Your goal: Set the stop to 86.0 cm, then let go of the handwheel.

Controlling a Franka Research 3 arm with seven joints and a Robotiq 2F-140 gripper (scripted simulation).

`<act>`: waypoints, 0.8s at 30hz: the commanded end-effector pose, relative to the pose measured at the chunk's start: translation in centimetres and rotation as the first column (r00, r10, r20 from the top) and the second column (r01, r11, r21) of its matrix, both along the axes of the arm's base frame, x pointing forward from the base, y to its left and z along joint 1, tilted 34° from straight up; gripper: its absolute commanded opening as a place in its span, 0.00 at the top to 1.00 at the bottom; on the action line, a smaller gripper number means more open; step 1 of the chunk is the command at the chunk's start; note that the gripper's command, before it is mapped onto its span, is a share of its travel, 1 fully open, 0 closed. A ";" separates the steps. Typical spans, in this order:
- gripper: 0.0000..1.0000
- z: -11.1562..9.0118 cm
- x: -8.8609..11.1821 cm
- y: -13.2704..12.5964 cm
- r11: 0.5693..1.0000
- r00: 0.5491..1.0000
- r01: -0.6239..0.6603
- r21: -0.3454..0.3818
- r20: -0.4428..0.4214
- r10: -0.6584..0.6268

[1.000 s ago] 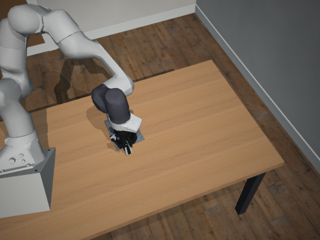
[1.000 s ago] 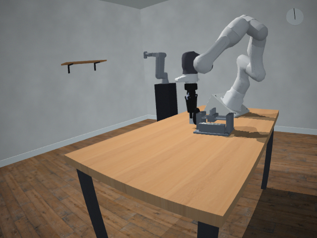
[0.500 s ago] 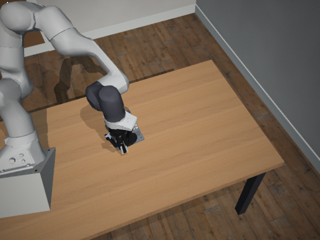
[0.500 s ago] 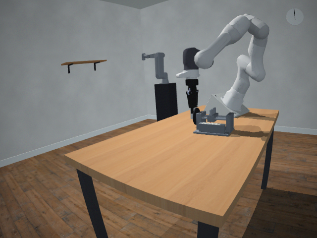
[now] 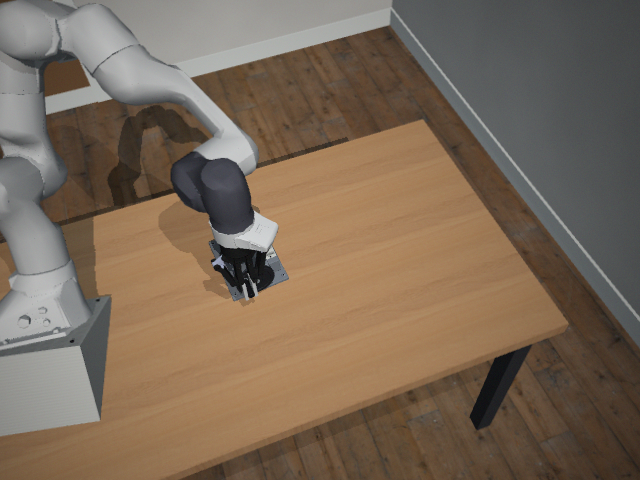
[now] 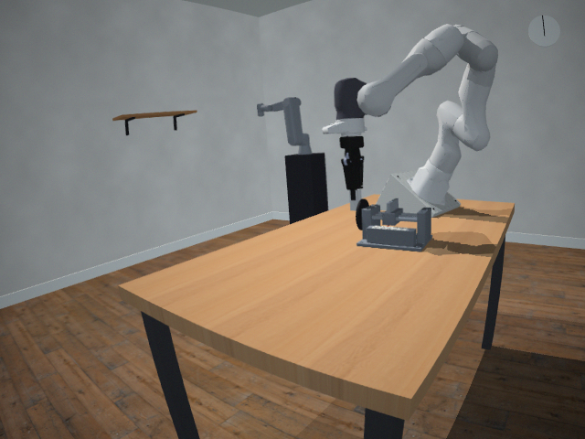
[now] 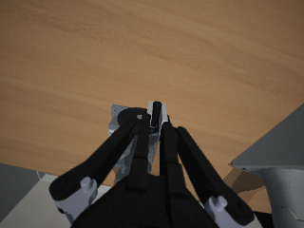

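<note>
A small grey stop fixture (image 6: pixel 394 229) stands on the wooden table near my base; it has a base plate, a screw shaft, a sliding stop block (image 6: pixel 392 212) and a scale strip along its front. A black handwheel (image 6: pixel 361 213) sits at its left end. My gripper (image 6: pixel 353 202) points straight down over that end and is shut on the handwheel's handle (image 7: pixel 156 120). In the top view the gripper (image 5: pixel 250 290) covers most of the fixture (image 5: pixel 245 269). In the wrist view the fingertips pinch the handle, with the wheel (image 7: pixel 128 117) just left of them. The scale reading is too small to tell.
My grey base pedestal (image 5: pixel 49 369) stands at the table's left edge. A second small arm on a black pedestal (image 6: pixel 305 187) stands beyond the table by the far wall. A wall shelf (image 6: pixel 154 115) hangs on the left.
</note>
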State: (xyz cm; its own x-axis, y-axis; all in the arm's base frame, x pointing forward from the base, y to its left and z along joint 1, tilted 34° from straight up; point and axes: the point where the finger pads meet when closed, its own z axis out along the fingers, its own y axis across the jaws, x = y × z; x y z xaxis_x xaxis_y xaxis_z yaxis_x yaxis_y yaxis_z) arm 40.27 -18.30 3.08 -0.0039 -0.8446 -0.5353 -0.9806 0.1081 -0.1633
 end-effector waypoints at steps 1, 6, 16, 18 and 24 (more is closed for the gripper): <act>0.96 0.9 1.1 -0.5 1.000 1.000 0.013 -0.003 0.002 -0.013; 0.96 1.2 1.9 -0.7 1.000 1.000 0.013 -0.003 0.002 -0.013; 0.96 1.3 3.5 -0.8 1.000 1.000 0.013 -0.003 0.002 -0.013; 0.96 1.3 3.7 -0.8 1.000 1.000 0.013 -0.003 0.002 -0.013; 0.96 0.9 4.8 -0.6 1.000 1.000 0.013 -0.003 0.002 -0.013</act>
